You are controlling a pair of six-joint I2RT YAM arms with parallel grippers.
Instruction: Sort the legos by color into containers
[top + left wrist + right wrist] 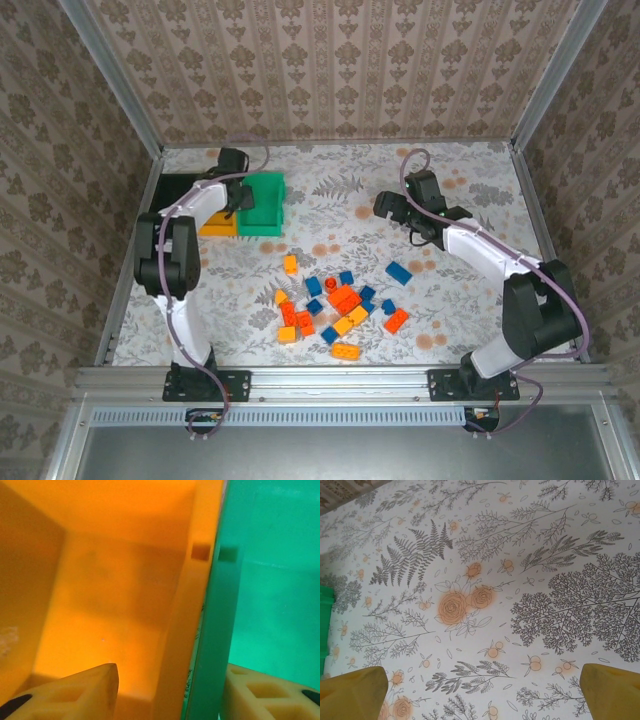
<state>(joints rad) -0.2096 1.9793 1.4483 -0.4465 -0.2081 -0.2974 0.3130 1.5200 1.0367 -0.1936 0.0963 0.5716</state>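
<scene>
The left gripper (170, 676) is set partly parted astride the adjoining walls of the orange-yellow bin (115, 590) and green bin (275, 605); the right gripper (482, 680) is held wide above the worktop (530, 540).

Smooth plastic containers (265, 205), glossy plastic legos (345, 298), matt printed tabletop (480, 190)

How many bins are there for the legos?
3, side by side in a row at the far left: the black bin on the left, the orange bin in the middle, partly covered, and the green bin on the right. More could be hidden, but none seems to be.
</scene>
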